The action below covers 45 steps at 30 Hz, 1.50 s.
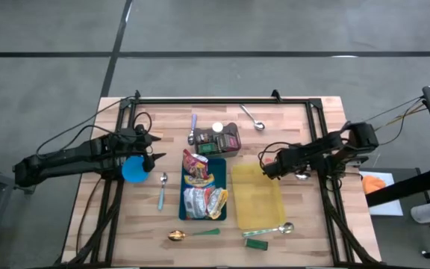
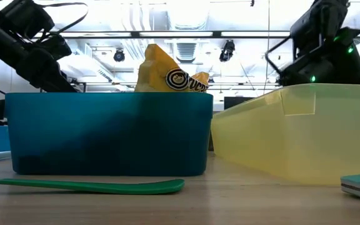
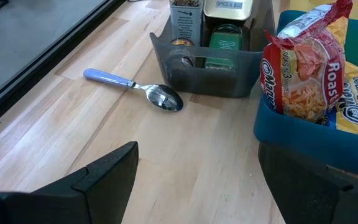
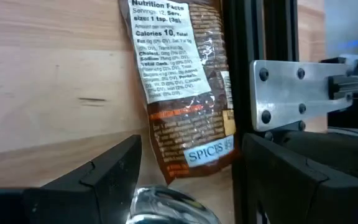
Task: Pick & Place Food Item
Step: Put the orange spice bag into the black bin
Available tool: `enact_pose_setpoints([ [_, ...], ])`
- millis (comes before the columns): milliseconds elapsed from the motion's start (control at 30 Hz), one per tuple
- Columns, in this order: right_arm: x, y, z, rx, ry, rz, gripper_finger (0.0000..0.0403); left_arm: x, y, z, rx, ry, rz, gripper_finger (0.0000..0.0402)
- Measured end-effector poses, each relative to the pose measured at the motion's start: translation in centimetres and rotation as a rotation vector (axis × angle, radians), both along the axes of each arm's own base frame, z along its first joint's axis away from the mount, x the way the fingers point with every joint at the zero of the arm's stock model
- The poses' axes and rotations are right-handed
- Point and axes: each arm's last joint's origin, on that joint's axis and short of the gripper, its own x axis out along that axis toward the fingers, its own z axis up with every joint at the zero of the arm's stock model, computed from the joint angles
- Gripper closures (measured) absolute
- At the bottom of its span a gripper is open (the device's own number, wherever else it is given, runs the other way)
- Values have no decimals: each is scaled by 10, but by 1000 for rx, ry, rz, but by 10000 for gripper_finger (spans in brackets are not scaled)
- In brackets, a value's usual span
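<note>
Pale wood forms the table (image 1: 304, 224), framed by a black rail at its far edge. On it, right of centre, lies the yellow tray (image 1: 257, 197), bare inside. Just left of that sits the blue bin (image 1: 219, 166), packed with ramen packets (image 1: 197, 169); one red-and-yellow packet (image 3: 306, 68) stands upright at the bin's far end. Beyond the bin rests a dark grey organiser (image 1: 222, 140) holding spice jars, with a blue-handled spoon (image 3: 135, 88) lying beside it.

The left gripper (image 1: 157, 157) hovers beside a blue cup (image 1: 134, 169), left of the bin, its fingers spread wide and holding nothing. The right gripper (image 1: 263, 161) hangs over the yellow tray's far right corner, its jaws partly open and empty; its wrist camera looks down on a brown spice packet (image 4: 182, 81) lying flat on the wood.

Smaller things lie near the front edge: a green-handled spoon (image 1: 192, 235), another spoon (image 1: 275, 229) and a small green sachet (image 1: 256, 243).
</note>
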Motion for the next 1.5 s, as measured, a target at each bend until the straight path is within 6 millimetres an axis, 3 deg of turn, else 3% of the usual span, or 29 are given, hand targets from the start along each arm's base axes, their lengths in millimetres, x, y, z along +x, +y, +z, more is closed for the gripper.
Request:
enact_pose_setpoints([
  [267,1,0,-11,-5,31,0,126,0,0,0,0,0,0,66],
  [833,0,0,-13,-12,36,4,130,0,0,0,0,0,0,66],
  [1200,2,0,-14,-14,12,1,225,0,0,0,0,0,0,66],
  [1500,3,0,-14,-27,5,-19,260,0,0,0,0,0,0,66],
])
